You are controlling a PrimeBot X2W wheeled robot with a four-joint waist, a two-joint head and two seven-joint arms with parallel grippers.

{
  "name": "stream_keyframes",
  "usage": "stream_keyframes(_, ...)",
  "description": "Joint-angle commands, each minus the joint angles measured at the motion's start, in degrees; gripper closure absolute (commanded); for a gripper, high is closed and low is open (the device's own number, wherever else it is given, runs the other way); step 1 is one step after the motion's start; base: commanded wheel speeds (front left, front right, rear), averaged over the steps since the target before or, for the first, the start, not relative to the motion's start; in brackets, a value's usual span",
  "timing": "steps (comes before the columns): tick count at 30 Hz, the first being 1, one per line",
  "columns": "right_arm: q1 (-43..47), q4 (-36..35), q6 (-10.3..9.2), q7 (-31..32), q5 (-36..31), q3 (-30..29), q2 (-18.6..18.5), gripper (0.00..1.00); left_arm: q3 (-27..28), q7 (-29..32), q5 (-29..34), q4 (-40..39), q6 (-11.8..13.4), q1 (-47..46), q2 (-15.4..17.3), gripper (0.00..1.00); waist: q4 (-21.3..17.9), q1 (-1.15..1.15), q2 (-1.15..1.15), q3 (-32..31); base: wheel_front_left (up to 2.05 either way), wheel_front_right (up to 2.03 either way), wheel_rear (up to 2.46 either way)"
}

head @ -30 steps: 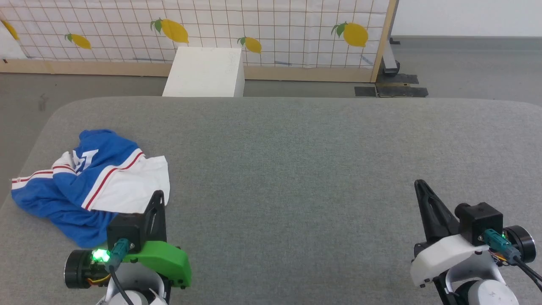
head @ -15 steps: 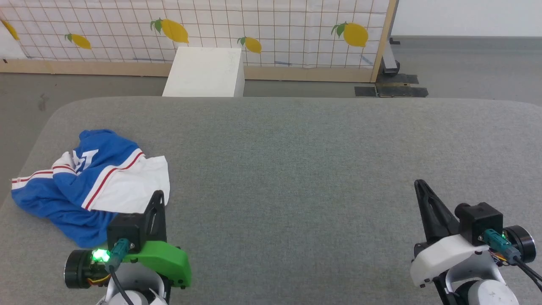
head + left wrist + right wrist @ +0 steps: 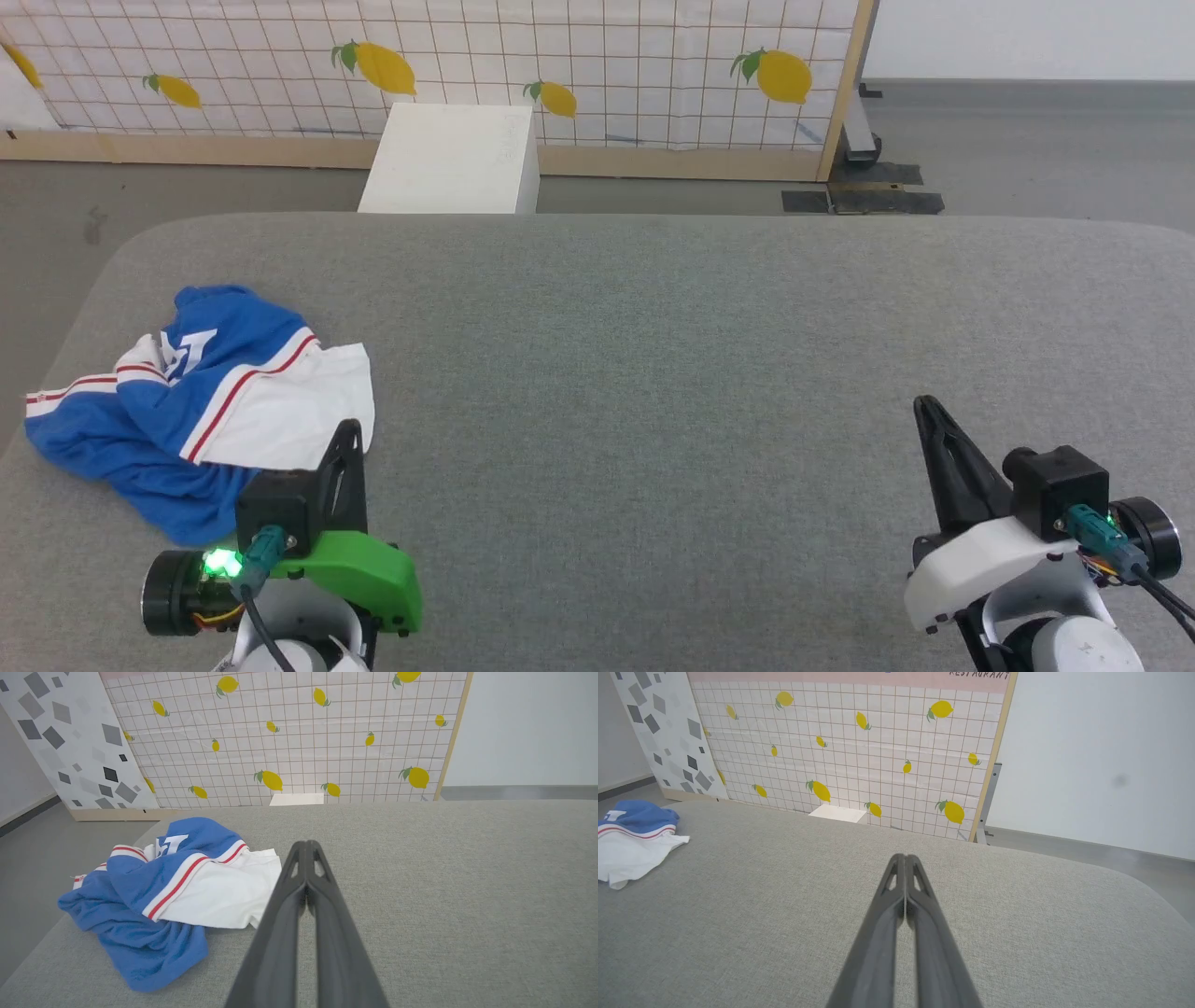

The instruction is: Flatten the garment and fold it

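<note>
Both grippers clenched, empty: left gripper (image 3: pixel 351 434) just beside the garment (image 3: pixel 201 401), crumpled at the left edge of the desk (image 3: pixel 653 355); right gripper (image 3: pixel 926 409) well apart. Careless tug could drag it overboard.

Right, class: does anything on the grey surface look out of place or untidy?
The garment lies crumpled in a heap near the left edge of the grey surface, blue fabric bunched over a white panel rather than spread flat. Nothing else stands out.
</note>
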Motion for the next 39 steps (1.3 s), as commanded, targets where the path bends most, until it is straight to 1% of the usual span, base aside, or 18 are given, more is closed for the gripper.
stream_keyframes(1,0.83,-0.3,-0.09,0.01,-0.37,0.09,0.05,1.0,0.18,0.08,0.58,-0.13,-0.06,0.61,-0.3,1.0,0.0,0.0,0.0,0.0,0.0,0.0,0.0)
stream_keyframes(15,0.83,-0.3,-0.09,0.01,-0.37,0.09,0.05,1.0,0.18,0.08,0.58,-0.13,-0.06,0.61,-0.3,1.0,0.0,0.0,0.0,0.0,0.0,0.0,0.0)
stream_keyframes(16,0.0,0.02,0.0,-0.01,0.03,-0.02,0.0,0.0,-0.04,-0.01,-0.03,0.01,0.0,-0.01,0.01,0.0,0.0,0.0,0.0,0.0,0.0,0.0,0.0)
stream_keyframes(30,0.43,1.73,-0.01,-1.44,1.84,-0.26,0.0,0.0,-0.55,-1.43,-0.91,1.34,0.01,-0.06,-0.02,0.0,0.19,0.0,0.0,-0.03,0.0,0.0,0.0)
stream_keyframes(39,0.66,2.82,-0.01,-2.51,3.17,-0.29,0.01,0.0,-0.68,-2.5,-1.49,2.14,0.01,-0.09,-0.04,0.0,1.3,0.0,0.0,0.01,0.0,0.0,0.0)
